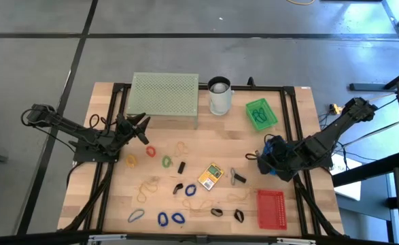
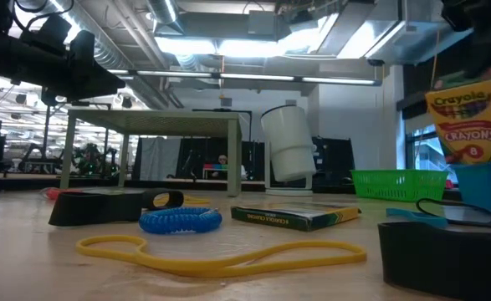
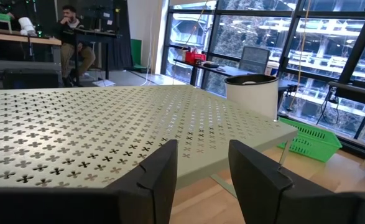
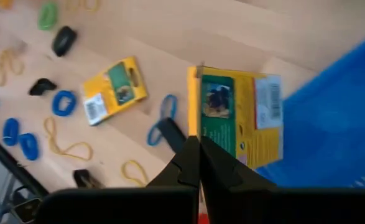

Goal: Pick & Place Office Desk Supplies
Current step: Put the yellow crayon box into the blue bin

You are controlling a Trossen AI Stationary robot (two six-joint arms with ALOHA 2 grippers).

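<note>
Crayon pack [image 4: 238, 115] sits clenched edge-on in your right gripper [image 4: 198, 146], upright above a blue bin [image 4: 331, 112] just beside it. Left gripper [image 3: 201, 180], released, faces the mesh stand [image 3: 107, 124].

Matt wooden table [image 1: 287, 116], perforated metal stand [image 1: 164, 95], glossy card pack [image 4: 115, 90]

Crayon pack [image 4: 238, 118] in right wrist view: lower edge hidden behind jaws. Blue bin [image 4: 331, 118] cut off by picture edge. Low view: crayon box [image 2: 471, 117] cropped at right edge, black object [image 2: 446, 251] at bottom right cropped. High view: right gripper [image 1: 270, 156] visible over blue item; small clips too small to tell apart.
</note>
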